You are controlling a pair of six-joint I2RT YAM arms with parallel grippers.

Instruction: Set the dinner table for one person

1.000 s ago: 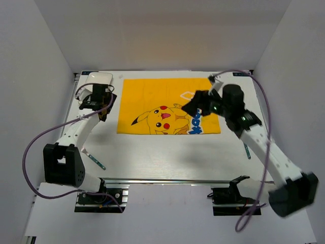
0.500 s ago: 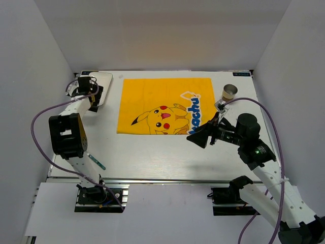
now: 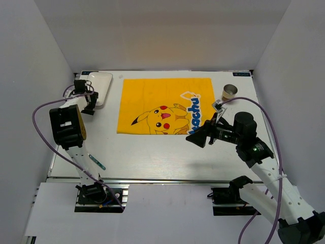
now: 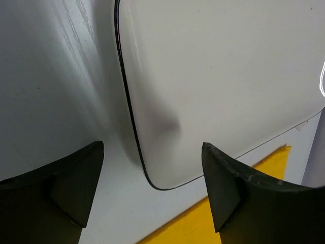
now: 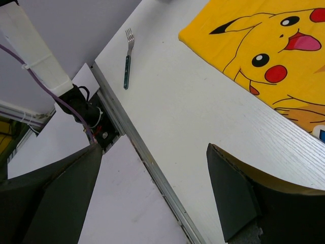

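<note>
The dinner table is a big white top with a metal rail along its near edge. A yellow cartoon mat lies at its middle back. A white rounded plate sits at the far left corner. My left gripper is open and empty just beside the plate's near left edge; in the left wrist view the plate's corner lies between and beyond my fingers. My right gripper is open and empty, above the table by the mat's near right corner. A fork lies near the front left and also shows in the right wrist view.
A small brown cup stands at the back right, beside the mat. White walls close in the left, back and right sides. The right wrist view shows the table's rail and the left arm's base beyond it.
My right arm has pulled back from over the mat toward the front right, uncovering the cup. My left arm has leaned forward and down, its gripper shifting to the plate's near left edge.
</note>
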